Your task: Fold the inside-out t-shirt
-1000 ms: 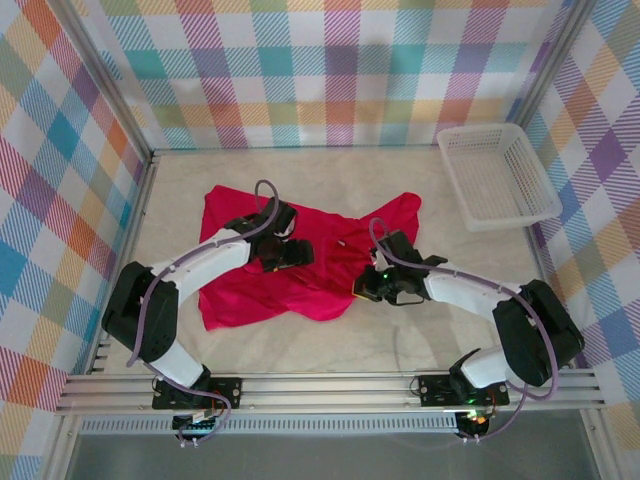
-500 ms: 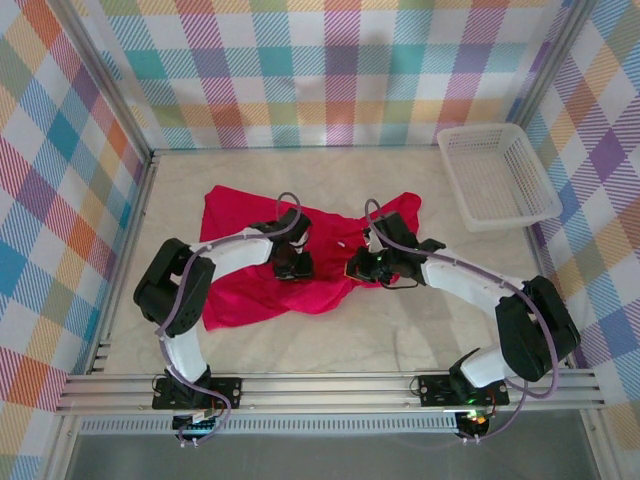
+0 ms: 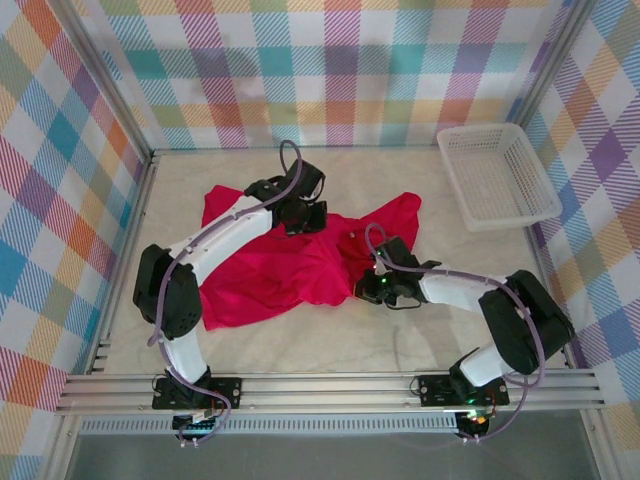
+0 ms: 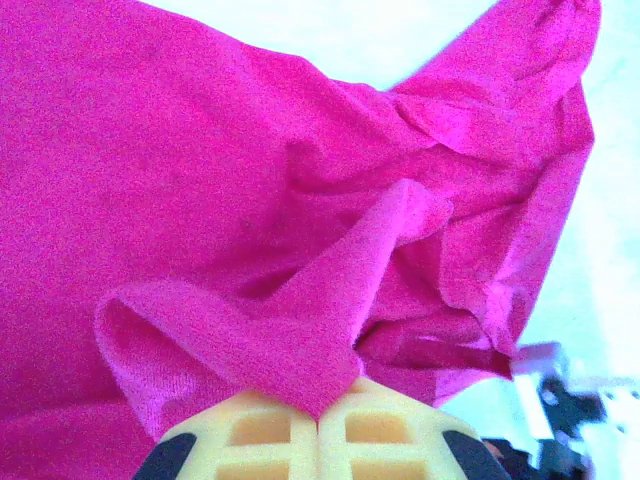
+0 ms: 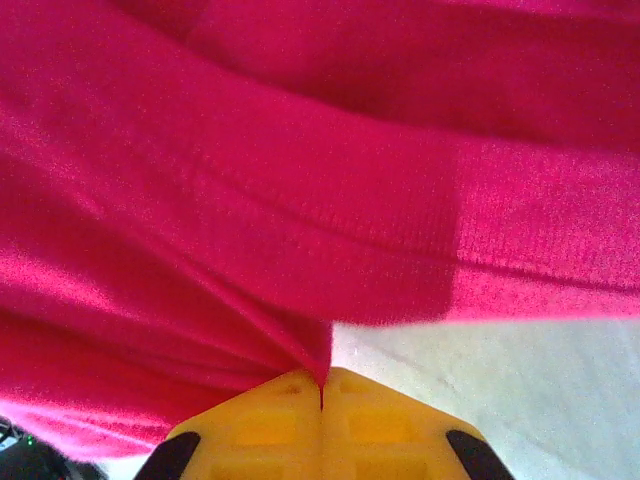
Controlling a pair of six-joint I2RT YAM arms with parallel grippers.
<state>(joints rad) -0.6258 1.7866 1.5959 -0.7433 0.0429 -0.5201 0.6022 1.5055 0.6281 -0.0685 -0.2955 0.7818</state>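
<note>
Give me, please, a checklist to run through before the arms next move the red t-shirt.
1. Left pincer shut on a raised fold of the wrinkly crimson fabric t-shirt: ok.
2. Right pincer shut on the shirt's fabric, close to a hemmed edge: ok.
3. Shirt lying flat on the pale table: not ok, it is bunched and creased.
4. White plastic mesh basket apart from the shirt: ok.
5. Which part of the shirt each pincer holds, sleeve, hem or collar: cannot tell.
</note>
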